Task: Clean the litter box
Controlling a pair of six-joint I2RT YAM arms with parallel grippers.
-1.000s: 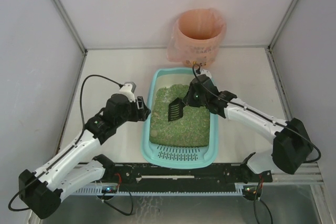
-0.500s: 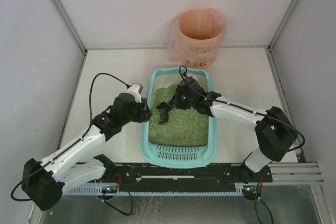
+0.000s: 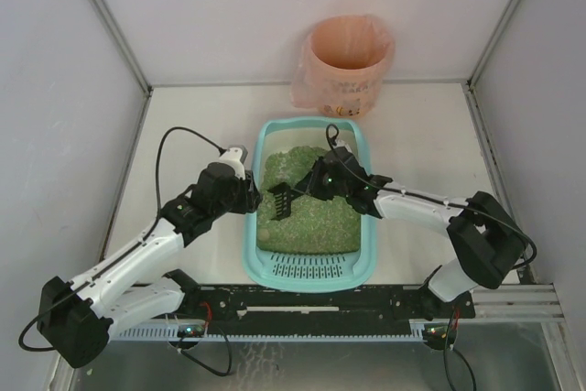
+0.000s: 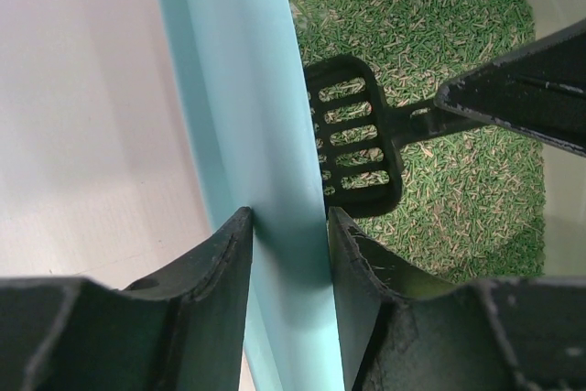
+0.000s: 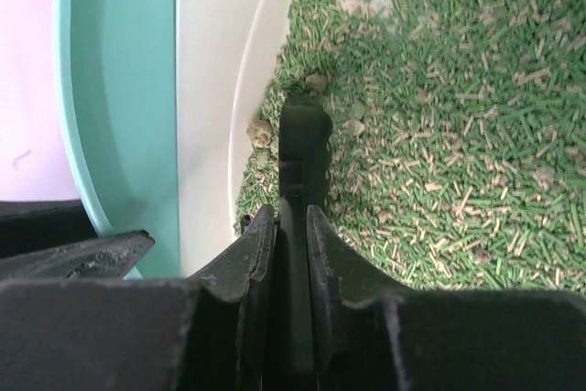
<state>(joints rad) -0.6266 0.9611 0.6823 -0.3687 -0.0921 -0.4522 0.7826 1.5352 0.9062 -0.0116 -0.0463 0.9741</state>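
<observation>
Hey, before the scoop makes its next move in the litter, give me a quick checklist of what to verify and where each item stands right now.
1. Brace: left gripper has a finger on each side of the litter box left wall: ok.
2. Grip: right gripper is closed on the scoop handle: ok.
3. Target: pale clumps lie beside the scoop tip, against that wall: ok.
4. Scoop edge under a clump: cannot tell.
5. Load: the scoop slots look empty: not ok.
6. Drop point: pink-bagged bin stands upright and open behind the box: ok.
</observation>
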